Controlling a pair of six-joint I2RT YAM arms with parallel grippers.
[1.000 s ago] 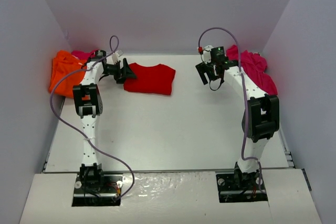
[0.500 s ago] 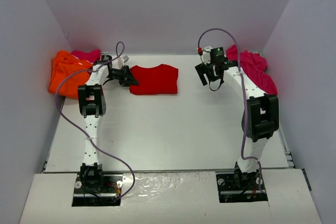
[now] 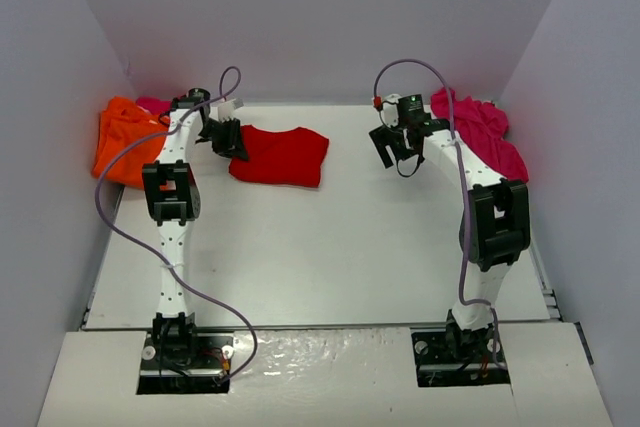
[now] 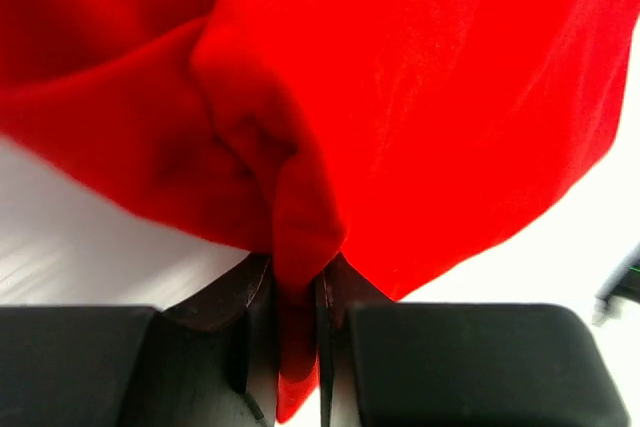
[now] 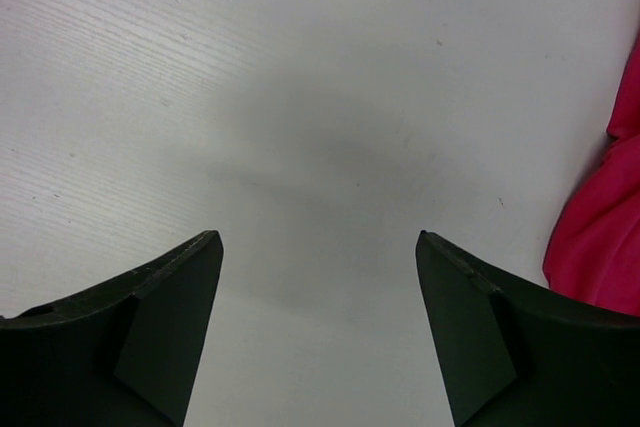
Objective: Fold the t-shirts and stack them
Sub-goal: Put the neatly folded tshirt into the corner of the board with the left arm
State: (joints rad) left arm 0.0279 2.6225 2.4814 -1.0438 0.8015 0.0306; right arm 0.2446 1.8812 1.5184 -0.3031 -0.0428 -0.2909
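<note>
As viewed from above, lying folded left of centre on the table [image 3: 330,237]: red t-shirt [image 3: 285,157], bunched left edge clenched in left gripper [image 4: 295,307]. Spread wide over bare tabletop, grasping nothing: right gripper [image 5: 318,247], near magenta t-shirts [image 3: 485,132] heaped far right. Orange t-shirt [image 3: 120,142] heaped far left.

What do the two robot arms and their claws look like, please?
The slim left arm and right arm have white links with blocky black joints, and a lilac cable loops along each. The left claw and right claw have matte black, wedge-shaped fingers. A small red tab sits by the right wrist.
</note>
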